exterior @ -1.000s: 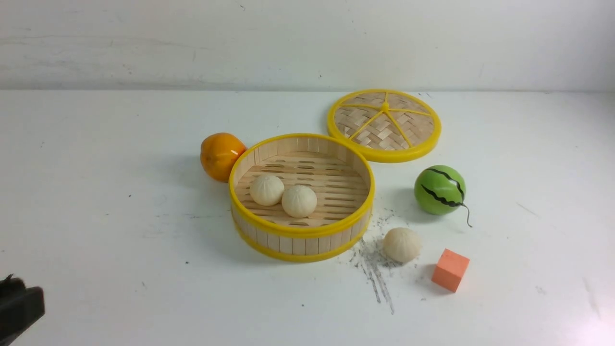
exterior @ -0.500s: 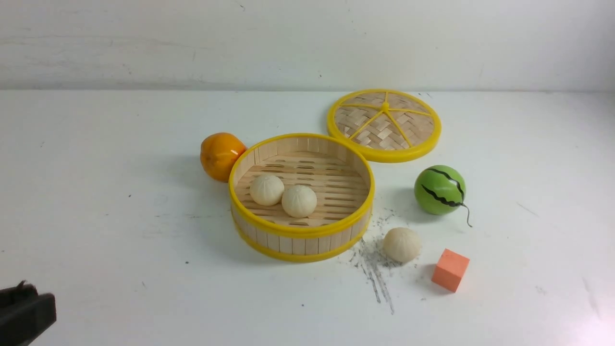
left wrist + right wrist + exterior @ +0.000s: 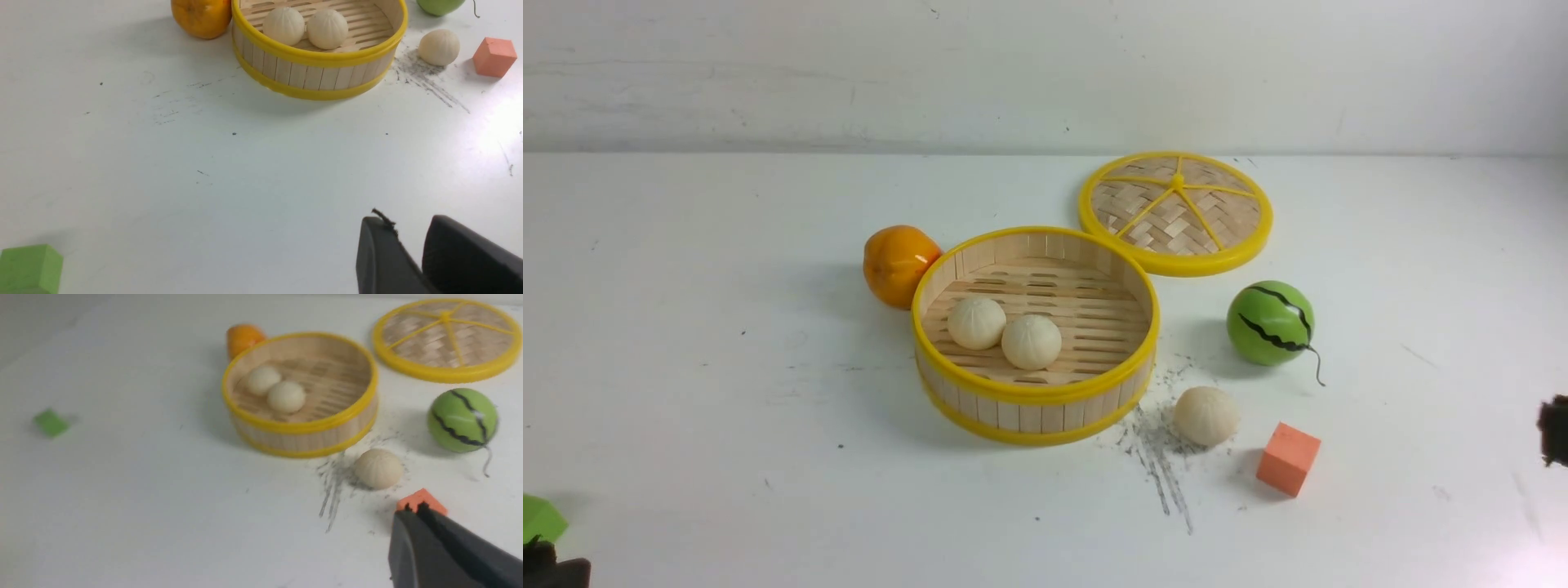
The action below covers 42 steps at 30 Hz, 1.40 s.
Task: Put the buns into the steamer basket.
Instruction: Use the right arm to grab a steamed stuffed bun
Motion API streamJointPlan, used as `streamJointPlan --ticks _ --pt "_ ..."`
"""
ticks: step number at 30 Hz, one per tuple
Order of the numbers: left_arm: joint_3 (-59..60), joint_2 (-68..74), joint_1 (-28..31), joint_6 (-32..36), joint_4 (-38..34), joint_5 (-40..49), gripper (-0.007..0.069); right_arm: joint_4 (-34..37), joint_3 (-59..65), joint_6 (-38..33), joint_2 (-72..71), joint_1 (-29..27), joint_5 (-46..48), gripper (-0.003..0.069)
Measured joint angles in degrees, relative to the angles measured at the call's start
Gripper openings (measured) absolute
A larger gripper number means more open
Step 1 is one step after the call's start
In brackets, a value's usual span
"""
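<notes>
Front view: left gripper [image 3: 410, 228], narrowly apart, has retreated; right gripper [image 3: 413, 518], jaws together, enters. Remaining bun [image 3: 1205, 416] beside steamer basket [image 3: 1033, 396] is likely next.

Bright, even light floods my white table [image 3: 686, 367]. Soft shadows fall to the left of the round wooden-slat steamer basket with yellow rims [image 3: 1036, 392] and the green striped watermelon ball [image 3: 1270, 322]. Pale glare washes the table's near right corner in the front view. My right wrist view is smeared soft throughout; the small green block [image 3: 50, 422] there is a blur.
</notes>
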Motion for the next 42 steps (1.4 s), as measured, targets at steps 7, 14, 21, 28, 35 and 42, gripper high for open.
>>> streamJointPlan --ticks 7,14,21,28,35,42 --pt "0.0 0.0 0.0 0.0 0.0 -0.1 0.0163 -2.8 -19.2 -8.3 20.5 2.6 15.5 -0.0006" --pt "0.0 0.0 0.0 0.0 -0.1 0.0 0.0165 -17.2 -28.7 -0.9 33.3 16.1 16.1 -0.0005" --pt "0.0 0.0 0.0 0.0 -0.1 0.0 0.0172 -33.8 -34.9 7.6 46.6 28.5 16.2 0.0004" --pt "0.0 0.0 0.0 0.0 -0.1 0.0 0.0181 -37.4 -40.1 11.2 60.8 27.8 12.8 0.0088" --pt "0.0 0.0 0.0 0.0 -0.2 0.3 0.0181 -37.2 -48.4 17.1 72.8 26.1 10.9 0.0313" --pt "0.0 0.0 0.0 0.0 -0.2 0.4 0.0181 -37.3 -53.5 20.5 81.8 25.9 9.0 0.0472"
